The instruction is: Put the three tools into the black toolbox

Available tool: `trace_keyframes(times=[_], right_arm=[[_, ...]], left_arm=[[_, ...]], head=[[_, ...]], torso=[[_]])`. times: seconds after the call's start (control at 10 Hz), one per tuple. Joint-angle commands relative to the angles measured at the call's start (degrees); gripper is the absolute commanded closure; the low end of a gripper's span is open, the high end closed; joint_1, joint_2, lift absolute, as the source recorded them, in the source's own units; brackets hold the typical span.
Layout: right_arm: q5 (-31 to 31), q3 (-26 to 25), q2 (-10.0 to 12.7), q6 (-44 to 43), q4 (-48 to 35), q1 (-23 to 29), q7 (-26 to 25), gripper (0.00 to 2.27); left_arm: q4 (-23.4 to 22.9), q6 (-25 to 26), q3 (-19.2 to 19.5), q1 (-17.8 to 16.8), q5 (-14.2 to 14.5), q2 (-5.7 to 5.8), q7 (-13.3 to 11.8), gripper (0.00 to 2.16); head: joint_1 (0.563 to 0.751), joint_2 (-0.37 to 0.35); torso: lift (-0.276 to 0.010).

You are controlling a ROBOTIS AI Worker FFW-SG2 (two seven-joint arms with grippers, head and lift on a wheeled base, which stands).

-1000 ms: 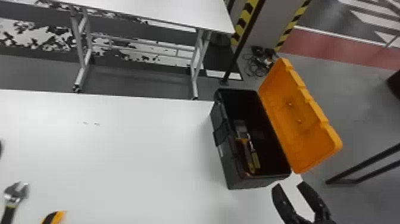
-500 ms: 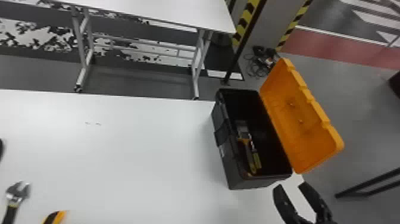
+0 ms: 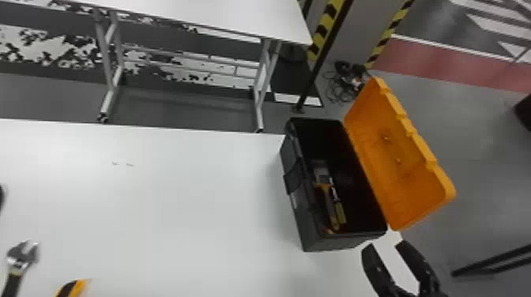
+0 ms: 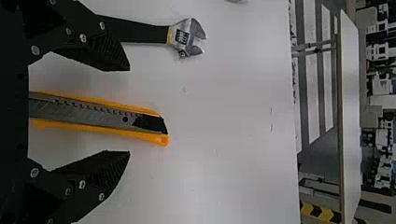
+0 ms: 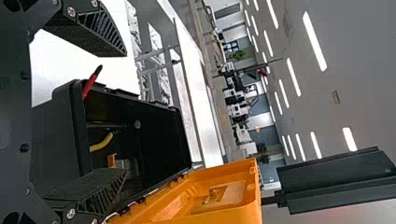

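Open black toolbox, two loose tools, two wide grippers.
Clock read from the middle of the head view: one black plastic toolbox (image 3: 312,225), at 4 o'clock on the white table (image 3: 158,205), its orange lid (image 3: 403,158) thrown back; inside, one orange-handled, broad-headed tool (image 3: 322,173) beside one yellow-handled tool (image 3: 340,213). One silver-jawed adjustable wrench with a black handle (image 3: 17,260), and one orange-and-black utility knife (image 3: 75,288), both at 8 o'clock, on the tabletop. One left gripper (image 4: 129,111), fingers set wide either side of the knife, touching neither edge that I can see. One right gripper (image 3: 384,245), fingers wide with nothing between them, near the toolbox at its 5 o'clock.
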Motion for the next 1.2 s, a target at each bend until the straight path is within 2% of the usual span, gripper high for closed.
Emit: trace_keyframes(times=[0.0, 0.2, 0.4, 0.5, 0.6, 0.8, 1.1], right_arm=[[0.0, 0.1, 0.1, 0.0, -0.2, 0.0, 0.0, 0.13], [0.0, 0.1, 0.1, 0.0, -0.4, 0.1, 0.0, 0.13], [0.0, 0.1, 0.1, 0.0, -0.6, 0.3, 0.0, 0.13], [0.0, 0.1, 0.1, 0.0, -0.7, 0.3, 0.0, 0.13], [0.0, 0.1, 0.1, 0.0, -0.9, 0.3, 0.0, 0.13], [0.1, 0.2, 0.1, 0.0, -1.4, 0.4, 0.0, 0.13], [0.8, 0.9, 0.1, 1.1, -2.6, 0.5, -0.1, 0.13]], left_arm=[[0.5, 2.1, 0.1, -0.7, 0.0, 0.0, -0.4, 0.42], [0.9, 4.1, 0.2, -1.3, 0.0, 0.0, -0.8, 0.43], [1.0, 4.8, 0.3, -1.5, 0.1, 0.0, -0.8, 1.11], [0.9, 4.6, 0.3, -1.5, 0.3, 0.0, -0.8, 1.53], [0.7, 4.6, 0.3, -1.5, 0.4, 0.0, -0.7, 1.83], [-0.4, 4.4, 0.2, -1.1, 0.6, 0.0, -0.8, 1.84], [-6.4, 4.6, -1.0, 1.3, 0.8, 0.18, -0.8, 1.84]], head=[[0.695, -0.307], [0.695, -0.305], [0.695, -0.302], [0.695, -0.3], [0.695, -0.298], [0.695, -0.296], [0.695, -0.299]], torso=[[-0.051], [-0.051], [-0.051], [-0.051], [-0.051], [-0.051], [-0.051]])
